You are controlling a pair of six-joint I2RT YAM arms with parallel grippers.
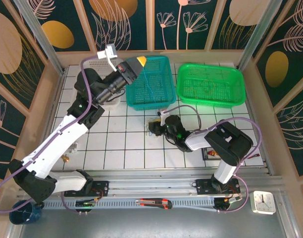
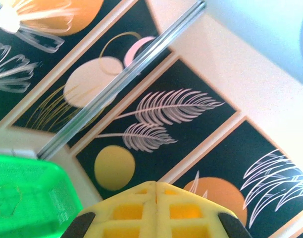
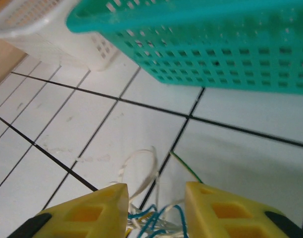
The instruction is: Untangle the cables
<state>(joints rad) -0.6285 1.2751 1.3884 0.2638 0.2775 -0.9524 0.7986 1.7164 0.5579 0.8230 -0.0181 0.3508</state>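
R pincer (image 3: 155, 187) spread, cables (image 3: 141, 171) between tips (contact unclear); L pincer (image 2: 154, 186) pressed together.

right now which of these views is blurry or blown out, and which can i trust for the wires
Top external: even light, sharp, no strong glare. Left wrist: upper right corner washed out pale, green basket blurred and glowing, left fingers soft at the bottom edge. Right wrist: teal basket a little soft, cables between the right fingers fairly crisp, so trust this one.
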